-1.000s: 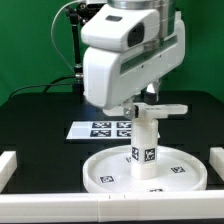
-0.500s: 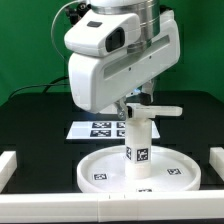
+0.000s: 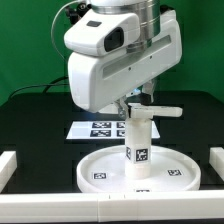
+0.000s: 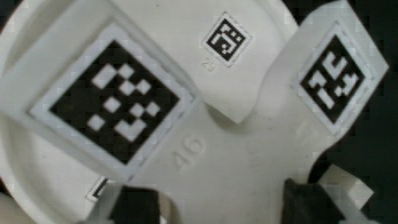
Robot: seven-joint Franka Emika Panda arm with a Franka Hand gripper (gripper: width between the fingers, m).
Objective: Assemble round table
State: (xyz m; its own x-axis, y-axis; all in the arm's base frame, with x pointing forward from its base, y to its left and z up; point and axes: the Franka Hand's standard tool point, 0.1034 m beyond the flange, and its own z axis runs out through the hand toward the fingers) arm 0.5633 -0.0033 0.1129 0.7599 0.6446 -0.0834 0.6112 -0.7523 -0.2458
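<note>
Exterior view: one round disc (image 3: 100, 165) is seen lying flat on the black table (image 3: 30, 120), near the front edge. One short leg (image 3: 139, 150) stands upright at the disc's middle, with one tag facing the camera. One cross-shaped base piece (image 3: 158, 112) sits level on top of the leg. Three tags can be counted on the disc's floor, one on each side of the leg and one at the front rim. One marker board (image 3: 96, 128) lies flat behind the disc, partly hidden by the leg. Two white rails are placed at the table's sides, one at the exterior view's left (image 3: 8, 165) and one at its right (image 3: 215, 160).

One gripper (image 3: 135, 104) hangs directly over the base piece, just above it or touching it. In the wrist view four tags are counted, one partly hidden, and two dark fingers (image 4: 128, 203) are shown set apart with white plastic between them. Whether that plastic is clamped cannot be told.

Against the picture from half a second ago, nothing is seen to have moved. Against the one from a second ago, the arm's head has been swung toward the exterior view's left, and the disc, leg and base piece are found slightly further toward that side.
</note>
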